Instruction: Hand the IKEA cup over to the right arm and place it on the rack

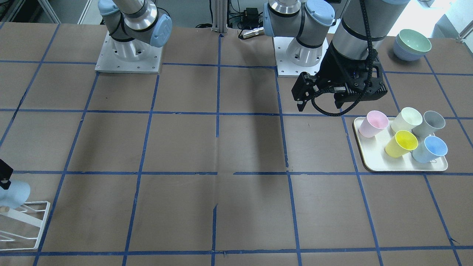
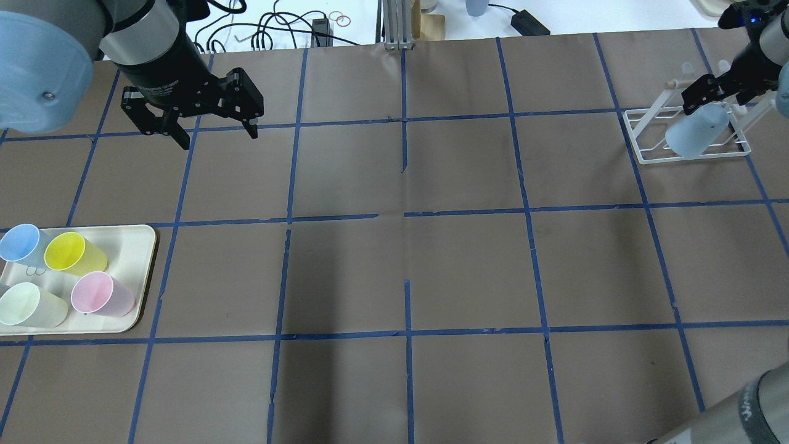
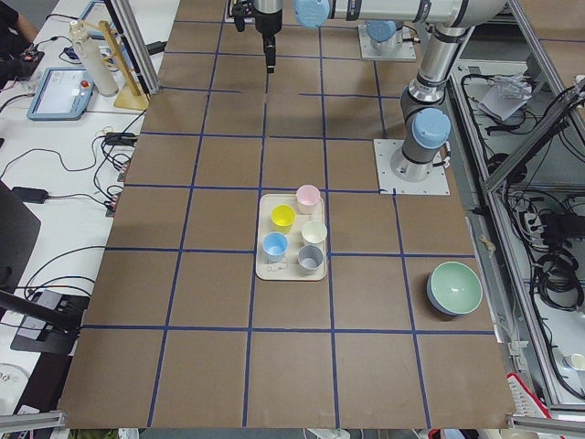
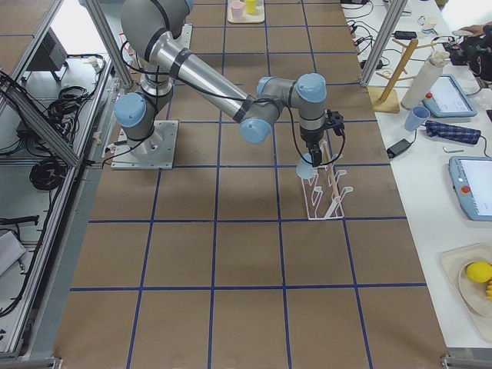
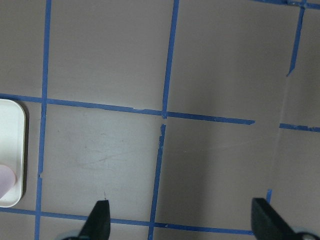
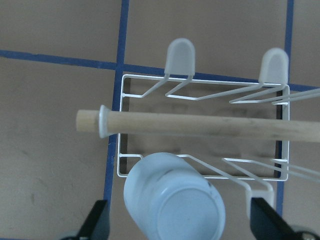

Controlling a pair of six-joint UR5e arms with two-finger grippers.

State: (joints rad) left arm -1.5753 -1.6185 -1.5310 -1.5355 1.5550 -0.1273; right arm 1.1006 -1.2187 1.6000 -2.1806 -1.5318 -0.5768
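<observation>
The IKEA cup [image 6: 175,205], pale blue, sits bottom-up and tilted on a prong of the white wire rack [image 6: 200,80]. It also shows in the overhead view [image 2: 696,131] and at the front view's left edge [image 1: 14,194]. My right gripper [image 6: 182,225] hovers just above it, open, with its fingertips [image 6: 100,220] standing clear of the cup's sides. It is above the rack [image 2: 647,148] in the overhead view [image 2: 709,92]. My left gripper [image 2: 216,132] is open and empty, above bare table beyond the tray.
A cream tray [image 2: 135,246] at the left holds a second blue cup [image 2: 18,242], a yellow cup [image 2: 71,253], a pink one [image 2: 98,295] and others. Stacked bowls [image 1: 412,44] stand near the left arm's base. A wooden rod [image 6: 200,127] tops the rack.
</observation>
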